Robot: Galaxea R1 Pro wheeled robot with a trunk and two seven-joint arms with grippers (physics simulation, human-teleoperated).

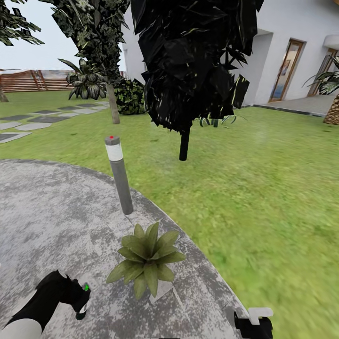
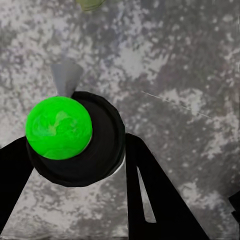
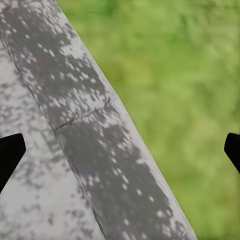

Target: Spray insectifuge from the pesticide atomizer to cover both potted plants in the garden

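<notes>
Holding the pesticide atomizer (image 1: 83,301) low at your left, your left gripper (image 1: 77,295) has its black fingers (image 2: 150,200) closed around it. In the left wrist view the atomizer (image 2: 75,137) shows a round black cap topped by a glossy green dome, with a pale grey cone of spray above the mottled grey stone patio (image 2: 175,65). Your head view shows one potted plant (image 1: 147,258), a rosette of broad pointed leaves, standing on the patio (image 1: 47,212) near its curved edge, just beside your left gripper. A grey cylindrical post (image 1: 119,175) with a white band and red top rises beyond it. The lawn (image 1: 263,197) looks blurred. Your right gripper (image 1: 254,325) sits low at the patio edge; the right wrist view shows its fingers (image 3: 10,152) spread wide over stone rim and grass.
</notes>
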